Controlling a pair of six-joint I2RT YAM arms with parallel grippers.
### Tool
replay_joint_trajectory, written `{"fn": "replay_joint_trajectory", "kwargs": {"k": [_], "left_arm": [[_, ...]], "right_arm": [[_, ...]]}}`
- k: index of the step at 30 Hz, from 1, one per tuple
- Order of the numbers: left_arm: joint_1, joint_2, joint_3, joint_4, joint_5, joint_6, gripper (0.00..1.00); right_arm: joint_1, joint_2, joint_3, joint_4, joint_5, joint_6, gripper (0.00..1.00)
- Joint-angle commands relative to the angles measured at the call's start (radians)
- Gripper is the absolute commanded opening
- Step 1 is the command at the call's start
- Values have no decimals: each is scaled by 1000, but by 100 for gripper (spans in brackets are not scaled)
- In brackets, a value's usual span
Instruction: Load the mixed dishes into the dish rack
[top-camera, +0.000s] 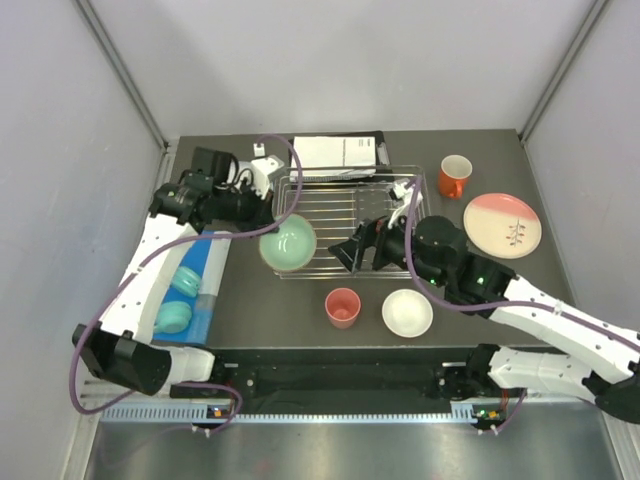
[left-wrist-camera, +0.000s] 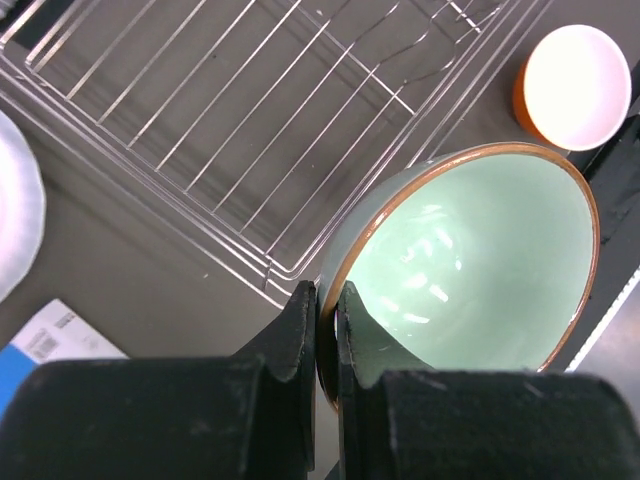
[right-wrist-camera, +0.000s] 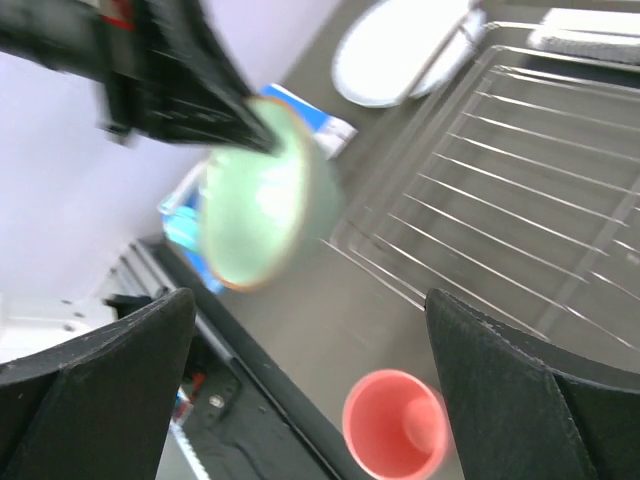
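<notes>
One mint-green bowl (left-wrist-camera: 470, 270), rim pinched by L claw (left-wrist-camera: 326, 300), overhangs dish rack (top-camera: 345, 205) corner; R claw (right-wrist-camera: 310, 305) spread.

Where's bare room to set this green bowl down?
The silver wire dish rack sits empty. The dark table between the blue sheet and small pink cup is free too. Crowded: the rack's front edge, where the open right gripper faces the mint-green bowl in the left gripper.

Left tool (left-wrist-camera: 327, 300) clamped on mint-green bowl (left-wrist-camera: 470, 270) rim, right tool (right-wrist-camera: 307, 300) spread wide, both arms bent inward
</notes>
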Motion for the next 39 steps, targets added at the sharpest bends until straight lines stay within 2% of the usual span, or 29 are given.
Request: {"fn": "replay_joint_trajectory", "kwargs": {"k": [1, 6, 16, 19, 25, 27, 28, 34, 38, 39], "left_arm": [[-51, -5, -8, 200, -46, -115, 0], [-66, 9, -3, 236, -57, -135, 0], [-89, -11, -64, 289, -55, -184, 0], [-100, -12, -75, 300, -52, -196, 0], [-104, -21, -80, 312, -43, -221, 0], [-106, -26, -78, 311, -40, -227, 0], [-106, -27, -77, 311, -35, -238, 0], [-106, -40, -71, 320, 29, -308, 0], [-106, -40, -75, 328, 74, -327, 0], [-107, -40, -80, 329, 80, -328, 3]], "right_arm": [[51, 65, 85, 143, -28, 19, 94], [67, 164, 98, 158, -23, 23, 90], [70, 332, 178, 153, 56, -27, 72], [71, 356, 197, 155, 78, -37, 62], [71, 373, 198, 147, 109, -42, 35], [73, 376, 197, 146, 113, -40, 30], [71, 376, 195, 146, 116, -42, 25], [71, 388, 198, 144, 136, -40, 2], [71, 399, 207, 130, 152, -39, 0], [71, 401, 219, 123, 164, -39, 0]]}}
